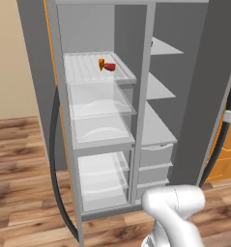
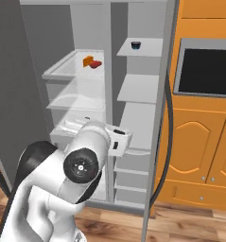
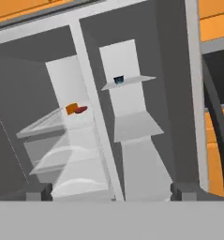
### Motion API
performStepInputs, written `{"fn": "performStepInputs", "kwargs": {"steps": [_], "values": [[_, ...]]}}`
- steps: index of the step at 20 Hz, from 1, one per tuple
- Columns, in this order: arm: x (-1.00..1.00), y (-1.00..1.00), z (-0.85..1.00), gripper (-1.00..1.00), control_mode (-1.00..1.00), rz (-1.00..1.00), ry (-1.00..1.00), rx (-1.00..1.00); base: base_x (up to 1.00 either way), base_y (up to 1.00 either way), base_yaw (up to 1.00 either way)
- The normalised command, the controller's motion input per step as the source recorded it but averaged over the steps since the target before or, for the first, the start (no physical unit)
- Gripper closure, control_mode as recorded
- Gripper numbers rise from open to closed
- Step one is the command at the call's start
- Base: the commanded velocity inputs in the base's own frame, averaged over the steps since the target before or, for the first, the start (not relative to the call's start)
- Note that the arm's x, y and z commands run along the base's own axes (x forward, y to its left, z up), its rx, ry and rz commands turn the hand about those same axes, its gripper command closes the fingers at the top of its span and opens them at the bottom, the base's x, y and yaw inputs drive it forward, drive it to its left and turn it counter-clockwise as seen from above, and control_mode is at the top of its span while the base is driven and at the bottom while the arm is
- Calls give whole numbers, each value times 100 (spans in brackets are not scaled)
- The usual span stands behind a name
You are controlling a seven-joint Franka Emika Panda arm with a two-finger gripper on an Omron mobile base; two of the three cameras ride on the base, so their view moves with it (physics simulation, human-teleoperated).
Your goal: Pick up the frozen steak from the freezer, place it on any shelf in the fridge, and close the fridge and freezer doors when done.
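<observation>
pincer (image 3: 111, 190): spread wide, holding nothing | frozen steak (image 3: 80, 109): on clear shelf (image 3: 48, 123), beside orange wedge (image 3: 71, 108)

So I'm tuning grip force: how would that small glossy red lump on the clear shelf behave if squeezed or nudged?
The small glossy red rounded lump looks smooth, so probably slippery. Its rounded form may roll on the ribbed see-through shelf, perhaps against the small orange wedge beside it.

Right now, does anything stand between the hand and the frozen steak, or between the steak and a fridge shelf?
Only the upright divider does, between the steak and the fridge shelves. The frozen steak still lies on the top clear shelf of the freezer, beside an orange wedge. The hand is open outside the compartment, facing it, with open space between.
</observation>
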Motion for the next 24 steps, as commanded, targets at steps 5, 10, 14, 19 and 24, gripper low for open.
{"fn": "performStepInputs", "kwargs": {"steps": [5, 10, 14, 19, 24], "values": [[-33, -77, -5, -100, -100, 0, -18, 18, 0, 0, 0], [25, -62, -31, -100, -100, 3, -8, 16, 0, 0, 0], [40, -76, -33, -100, -100, 11, -8, 26, 0, 0, 0], [39, -69, -33, -100, -100, 15, -9, 30, 0, 0, 0], [43, -52, -27, -100, -100, 19, -1, 27, 0, 0, 0]]}}
